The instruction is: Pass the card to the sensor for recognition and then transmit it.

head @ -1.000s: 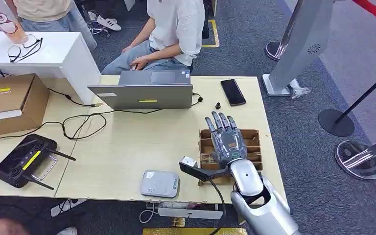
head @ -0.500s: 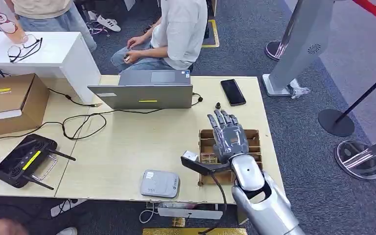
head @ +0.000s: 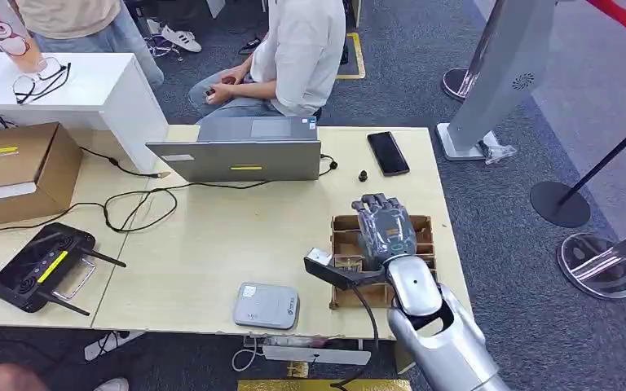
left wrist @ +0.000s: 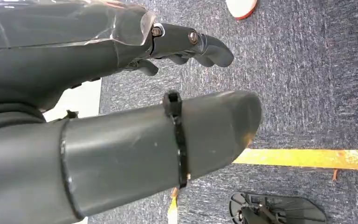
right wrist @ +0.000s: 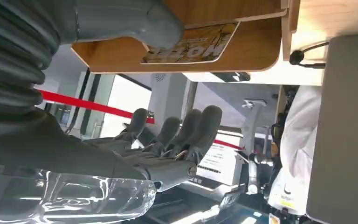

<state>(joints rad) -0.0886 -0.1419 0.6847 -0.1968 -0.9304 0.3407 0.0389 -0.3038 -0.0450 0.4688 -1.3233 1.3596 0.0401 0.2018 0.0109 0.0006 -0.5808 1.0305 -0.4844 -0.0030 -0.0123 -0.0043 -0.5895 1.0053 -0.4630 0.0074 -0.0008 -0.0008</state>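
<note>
Hovering over the wooden card box (head: 421,226) at the table's (head: 212,252) right front corner: right hand (head: 385,230), palm down, fingers curled downward toward the compartments. Right wrist view shows the thumb (right wrist: 121,21) near a yellow printed card (right wrist: 191,44) lying against the wood, fingers (right wrist: 186,126) apart and holding nothing, so the hand is released; can't tell if the thumb touches the card. Left hand (left wrist: 121,116) hangs beside the body above blue carpet (left wrist: 307,84) with a yellow floor line (left wrist: 307,157), fingers loosely bent, nothing grasped. Grey card reader (head: 267,305) sits near the front table edge, left of the box and apart from it. Laptop (head: 240,151) at the far edge, black phone (head: 388,152) just right of it. Person (head: 293,49) seated behind the laptop.
</note>
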